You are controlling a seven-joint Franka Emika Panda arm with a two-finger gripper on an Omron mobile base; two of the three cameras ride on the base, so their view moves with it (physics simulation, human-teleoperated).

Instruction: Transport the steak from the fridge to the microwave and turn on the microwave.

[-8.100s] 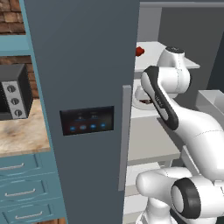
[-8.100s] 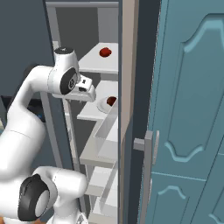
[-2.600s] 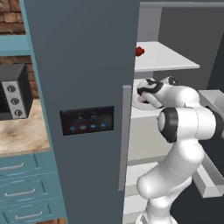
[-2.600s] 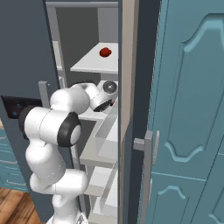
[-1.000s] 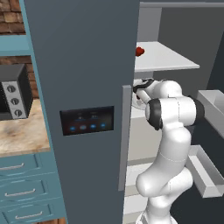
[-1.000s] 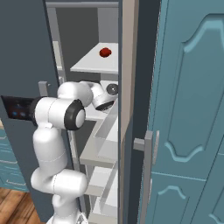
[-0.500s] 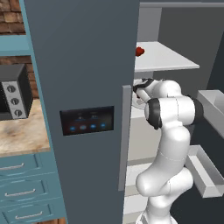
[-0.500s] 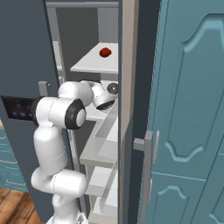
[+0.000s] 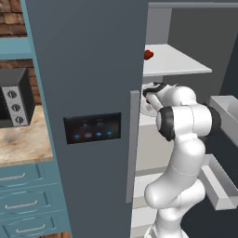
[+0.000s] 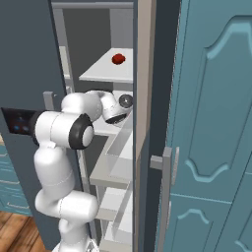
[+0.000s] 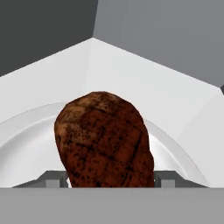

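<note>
Now our end effector (image 11: 111, 178) pinches the steak (image 11: 105, 140) over its plate (image 11: 26, 144); we could drop it pulling out past the fridge (image 9: 93, 93) door.

- I can read no words, brand names or numbers in any view.
- Fridge (image 9: 88, 69): I see a dark door panel (image 9: 92, 128) with a row of small blue icons and fainter marks above them; all are too small and blurred for me to make out as letters or digits. In the right base view I see the panel's edge (image 10: 17, 125), with blue dots only.
- Small black oven (image 9: 14, 97): I see round silver knobs on its front, with no legible markings beside them.
- Hand view: I find no label or print on any surface.
</note>
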